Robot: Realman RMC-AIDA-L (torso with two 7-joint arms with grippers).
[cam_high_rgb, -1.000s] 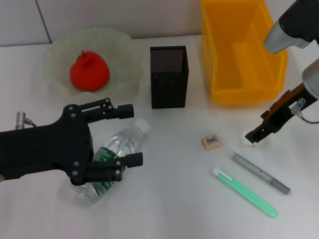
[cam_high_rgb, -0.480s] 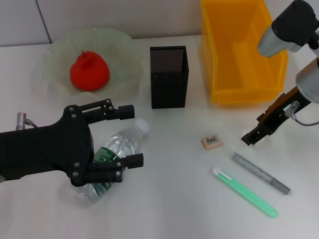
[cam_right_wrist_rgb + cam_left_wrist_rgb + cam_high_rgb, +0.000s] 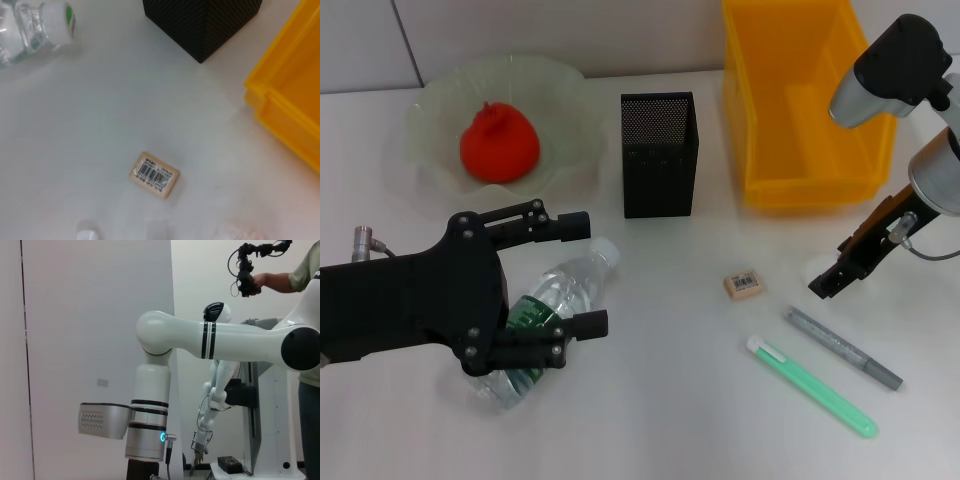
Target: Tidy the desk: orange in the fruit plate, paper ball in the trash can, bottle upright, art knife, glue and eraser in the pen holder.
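The bottle (image 3: 548,312) lies on its side at the front left. My left gripper (image 3: 575,272) is open and high above it; its cap end also shows in the right wrist view (image 3: 35,22). My right gripper (image 3: 825,283) is low over the table right of the eraser (image 3: 743,285). The paper ball (image 3: 235,233) is a pale lump at its tip, mostly hidden. The orange (image 3: 500,145) sits in the fruit plate (image 3: 425,115). The pen holder (image 3: 658,155) stands mid-table. The trash can (image 3: 800,110) is at the back right.
A grey pen-like tool (image 3: 842,348) and a green stick with a white cap (image 3: 810,385) lie at the front right, near the eraser (image 3: 154,174). The pen holder (image 3: 200,20) and trash can (image 3: 290,100) edge the right wrist view. The left wrist view shows a white robot arm and a person in the room.
My right arm has shifted slightly and its gripper now covers most of the paper ball. The left gripper and bottle have not moved.
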